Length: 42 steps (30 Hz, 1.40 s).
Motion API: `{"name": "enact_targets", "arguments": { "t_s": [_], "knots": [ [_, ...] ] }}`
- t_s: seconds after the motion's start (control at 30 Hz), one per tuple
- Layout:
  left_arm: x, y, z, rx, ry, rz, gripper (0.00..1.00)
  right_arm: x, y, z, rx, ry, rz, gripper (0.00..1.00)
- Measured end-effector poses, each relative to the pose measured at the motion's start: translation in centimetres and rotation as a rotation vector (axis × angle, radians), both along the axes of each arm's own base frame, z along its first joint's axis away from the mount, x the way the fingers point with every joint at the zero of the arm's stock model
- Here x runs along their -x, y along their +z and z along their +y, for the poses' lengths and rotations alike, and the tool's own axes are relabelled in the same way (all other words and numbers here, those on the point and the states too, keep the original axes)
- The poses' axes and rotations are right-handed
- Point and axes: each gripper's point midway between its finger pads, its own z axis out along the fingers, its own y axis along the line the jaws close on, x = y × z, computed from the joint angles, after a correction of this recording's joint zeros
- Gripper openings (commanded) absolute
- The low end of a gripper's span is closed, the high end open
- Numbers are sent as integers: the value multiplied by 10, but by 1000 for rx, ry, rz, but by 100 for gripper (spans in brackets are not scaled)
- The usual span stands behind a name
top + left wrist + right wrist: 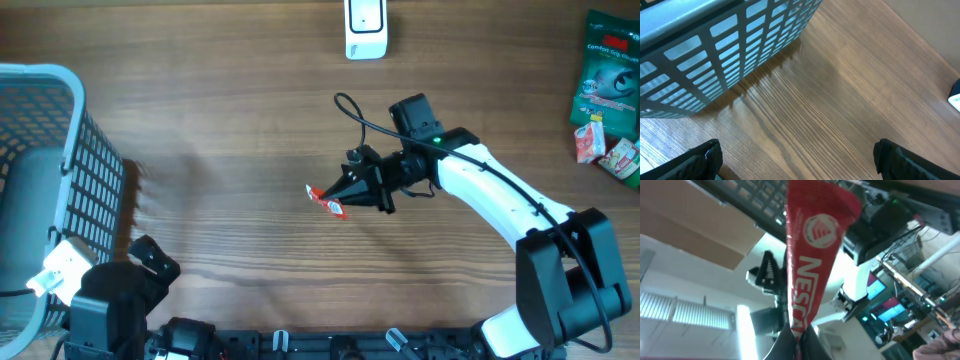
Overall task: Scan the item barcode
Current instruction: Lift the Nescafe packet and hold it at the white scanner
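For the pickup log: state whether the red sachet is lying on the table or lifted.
Lifted. The right gripper pinches the middle of the red sachet in its jaws, and in the right wrist view the sachet juts free with nothing supporting it.

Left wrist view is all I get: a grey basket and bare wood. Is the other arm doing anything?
Observer: Yes. The right gripper is shut on a red sachet near the middle of the table.
Visitor: What's in the sachet?
Observer: The right wrist camera shows "NESCA" in white letters, so it looks like Nescafé coffee.
Visitor: Where would it get scanned?
Observer: A white device, likely the scanner, stands at the table's far edge, well apart from the sachet.
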Motion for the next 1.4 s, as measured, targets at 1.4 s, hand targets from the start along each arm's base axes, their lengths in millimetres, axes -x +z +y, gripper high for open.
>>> {"name": "enact_targets", "arguments": {
  "t_s": [1.4],
  "knots": [
    [0,0,0,0,0,0,100,-163,-93,-48,801,-165,-1394,5]
  ]
}}
